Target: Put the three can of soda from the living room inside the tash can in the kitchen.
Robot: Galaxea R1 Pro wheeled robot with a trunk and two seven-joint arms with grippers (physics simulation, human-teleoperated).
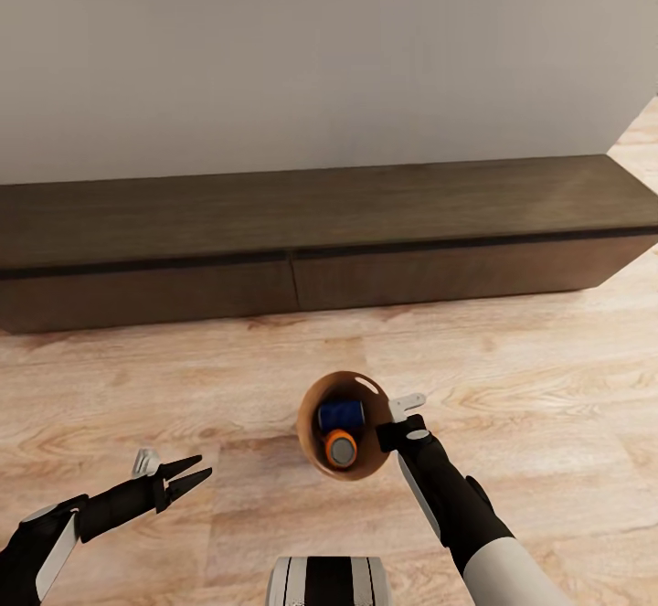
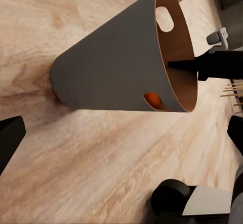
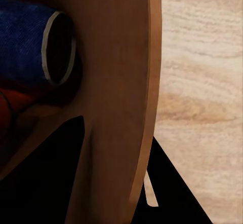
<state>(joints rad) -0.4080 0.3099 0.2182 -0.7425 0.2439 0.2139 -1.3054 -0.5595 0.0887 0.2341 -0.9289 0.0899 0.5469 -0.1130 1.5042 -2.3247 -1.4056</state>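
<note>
Right now the right gripper (image 1: pixel 395 430) is clamped on the rim of the bin (image 1: pixel 309 423), one finger inside the wall and one outside, as the right wrist view shows w/ the brown wall (image 3: pixel 119 107) running between the two dark fingers. That pinch is prob. how the bin gets carried: rim grip leaves the mouth open and the load sitting low.

Inside the bin lie a blue can (image 1: pixel 341 415) and an orange can (image 1: pixel 342 447), touching. A 3rd can isn't clear; the red-orange patch under the blue one in the right wrist view could be the same orange can or another, can't tell.

Left gripper (image 1: pixel 196 472) hangs free to the robot's left, fingers spread, holding nothing, well apart from the bin.

Bin is over the pale plank floor (image 1: pixel 548 387) in front of the long dark cabinet (image 1: pixel 302 240), so this is the living rm, not the kitchen yet. Whether the bin rests on the floor or is lifted, can't tell.
</note>
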